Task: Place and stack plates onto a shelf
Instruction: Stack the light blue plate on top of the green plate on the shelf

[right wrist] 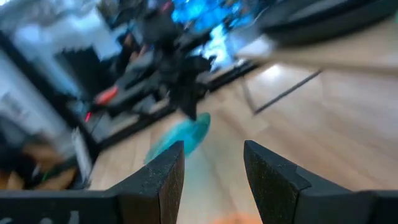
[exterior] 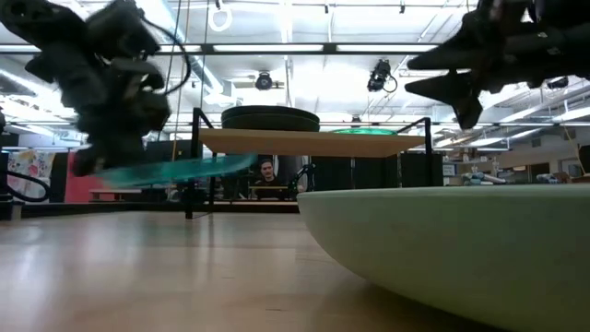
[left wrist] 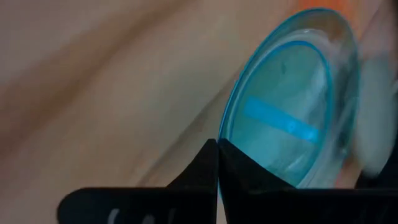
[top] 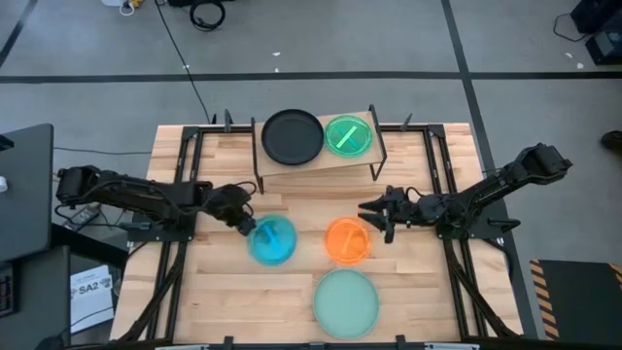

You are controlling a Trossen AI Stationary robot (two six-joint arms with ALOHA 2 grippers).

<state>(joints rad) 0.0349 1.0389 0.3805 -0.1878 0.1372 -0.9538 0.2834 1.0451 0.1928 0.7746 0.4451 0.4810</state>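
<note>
A translucent blue plate [top: 272, 240] [left wrist: 292, 106] hangs at my left gripper [top: 249, 226] [left wrist: 217, 144], left of the table's middle; the low view shows the blue plate [exterior: 175, 171] off the wood. My right gripper [top: 374, 216] [right wrist: 214, 162] is open and raised, just right of the orange plate [top: 347, 240], which lies flat on the table. The large mint plate [top: 345, 301] [exterior: 442, 249] rests near the near edge. The shelf [top: 316, 160] [exterior: 304, 140] stands at the far side and carries a black plate [top: 292, 136] and a green plate [top: 347, 136]. My left gripper is shut on the blue plate's rim [left wrist: 225, 134], on the side toward the table's left, pinched between the two fingers. The fingers come slanting down from the left. The plate is lifted clear of the table and sticks out to the right, nearly level, slightly tilted.
Black frame rails [top: 185, 185] run along both sides of the slatted tabletop. Bare wood lies between the shelf's front legs and the loose plates. A person [exterior: 267, 175] sits in the room beyond the far edge.
</note>
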